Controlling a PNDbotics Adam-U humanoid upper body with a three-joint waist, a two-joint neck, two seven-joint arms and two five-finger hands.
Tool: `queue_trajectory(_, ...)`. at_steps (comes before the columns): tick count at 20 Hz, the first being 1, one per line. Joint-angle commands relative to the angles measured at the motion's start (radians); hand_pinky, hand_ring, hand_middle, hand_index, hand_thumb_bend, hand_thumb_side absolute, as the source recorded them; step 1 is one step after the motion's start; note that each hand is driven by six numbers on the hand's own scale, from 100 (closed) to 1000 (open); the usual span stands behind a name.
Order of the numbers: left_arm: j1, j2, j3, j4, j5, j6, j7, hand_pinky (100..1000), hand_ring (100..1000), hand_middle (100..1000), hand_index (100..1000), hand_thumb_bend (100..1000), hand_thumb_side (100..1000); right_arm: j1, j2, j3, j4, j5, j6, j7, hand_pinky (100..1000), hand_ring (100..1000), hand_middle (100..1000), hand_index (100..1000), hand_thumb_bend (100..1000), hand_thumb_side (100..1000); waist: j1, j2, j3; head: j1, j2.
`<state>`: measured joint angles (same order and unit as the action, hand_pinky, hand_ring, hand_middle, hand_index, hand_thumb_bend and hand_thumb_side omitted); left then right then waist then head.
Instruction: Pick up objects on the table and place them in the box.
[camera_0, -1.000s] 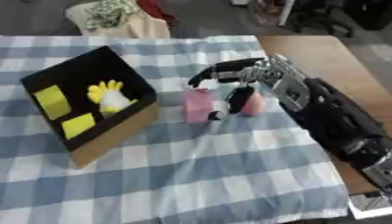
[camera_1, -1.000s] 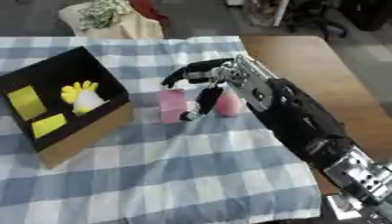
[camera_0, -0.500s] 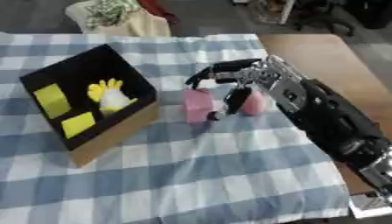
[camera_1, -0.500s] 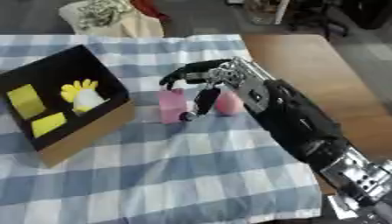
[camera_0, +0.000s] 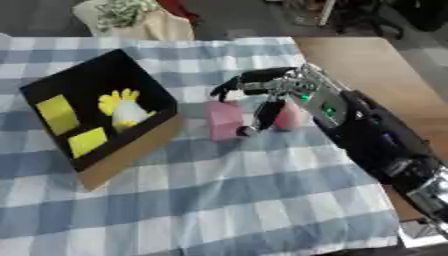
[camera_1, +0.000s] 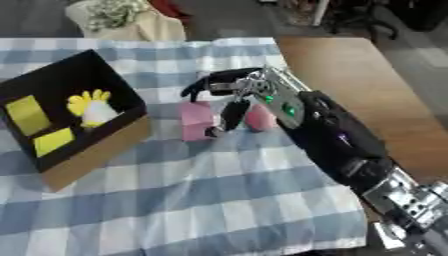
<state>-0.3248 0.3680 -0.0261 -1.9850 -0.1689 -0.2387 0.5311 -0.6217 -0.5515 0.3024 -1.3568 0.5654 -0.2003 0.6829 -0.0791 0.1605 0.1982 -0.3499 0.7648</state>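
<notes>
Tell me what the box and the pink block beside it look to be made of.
Box: likely cardboard, with a brown matte outer wall and black inside. Pink block: matte and soft-edged, perhaps foam or plastic; the look leaves it open. The right hand hovers over it.

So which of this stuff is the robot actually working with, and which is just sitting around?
Part of the job:
- right hand, fingers arched over the pink items
- pink block
- second pink object beside it
- black box
- yellow pieces and white-and-yellow toy in the box

Just lying about:
- checked tablecloth
- beige bundle at the far edge
</notes>
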Motion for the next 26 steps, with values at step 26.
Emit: queue_trajectory(26, -0.018, 0.004, -0.001, -0.015, 0.011, 0.001, -0.017, 764, 938, 852, 797, 509, 587, -0.009, -0.004, -0.014, -0.011, 0.004, 0.015, 0.012, 1000, 1000, 876, 1000, 271, 100, 0.015, 0.007, 0.003, -0.01, 0.005)
